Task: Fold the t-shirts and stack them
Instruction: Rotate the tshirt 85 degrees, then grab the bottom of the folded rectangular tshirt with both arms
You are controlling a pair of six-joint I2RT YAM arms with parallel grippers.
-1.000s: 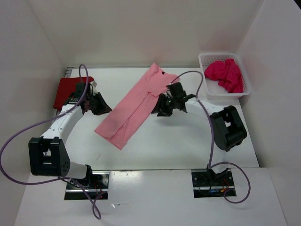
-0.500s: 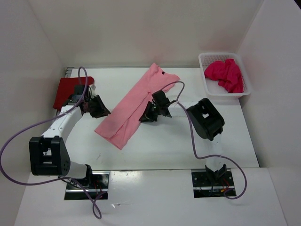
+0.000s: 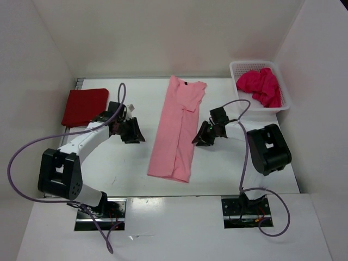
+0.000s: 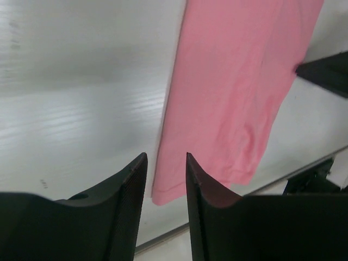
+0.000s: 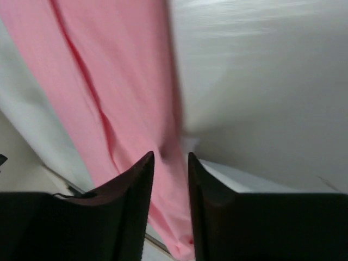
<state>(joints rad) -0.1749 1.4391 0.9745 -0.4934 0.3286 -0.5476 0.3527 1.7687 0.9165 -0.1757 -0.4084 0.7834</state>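
Top external: light pink shirt (image 3: 176, 130) is a long strip, axis near-to-far. It lies just left of right end effector (image 3: 199, 140), the nearer one, and right of left end effector (image 3: 136, 133). Both narrow-gapped, holding nothing.

The light pink t-shirt (image 3: 176, 130), dark red t-shirt (image 3: 84, 106) and magenta-pink t-shirt (image 3: 262, 86) were all plain. The counter (image 3: 228, 168), the walls (image 3: 163, 38) and the mesh basket (image 3: 255, 62) were white. The left tool (image 3: 137, 134) and right tool (image 3: 198, 139) were black.

A lab test booth; white panel walls (image 3: 163, 38) enclose the table (image 3: 228, 163).
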